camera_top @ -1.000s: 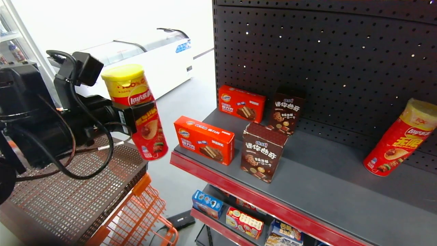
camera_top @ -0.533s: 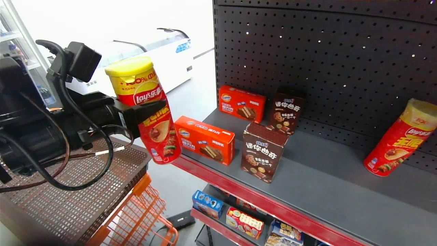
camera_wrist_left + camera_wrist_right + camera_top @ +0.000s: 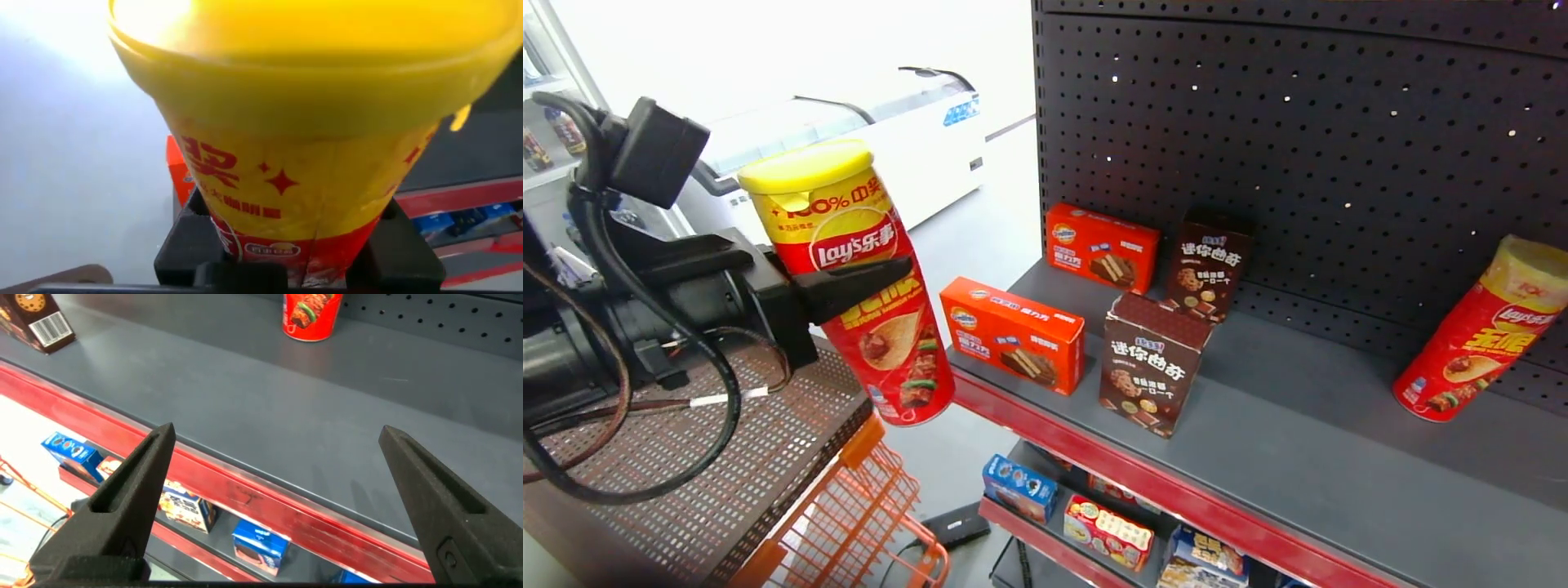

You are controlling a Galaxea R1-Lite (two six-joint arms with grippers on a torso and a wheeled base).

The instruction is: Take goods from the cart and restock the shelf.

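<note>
The left gripper (image 3: pixel 843 286) clamps a yellow-lidded red chip can (image 3: pixel 837 204), its label picturing a chip and skewers. The can tilts above the cart (image 3: pixel 686 457), just left of the shelf (image 3: pixel 1298 457). On the shelf stand orange wafer boxes (image 3: pixel 1011 335), brown cookie boxes (image 3: pixel 1150 363) and a second chip can (image 3: pixel 1478 335), which is upright in front of the pegboard (image 3: pixel 1298 122). The right gripper (image 3: pixel 278 506) hangs spread wide over the shelf's front edge.

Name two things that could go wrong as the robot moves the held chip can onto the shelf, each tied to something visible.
1. The chip can hangs tilted in the left tool, its base close beside the orange box at the front corner of the shelf; swinging inward could knock that box.
2. Its base appears about level with the red edge, so it may catch there unless lifted.
</note>
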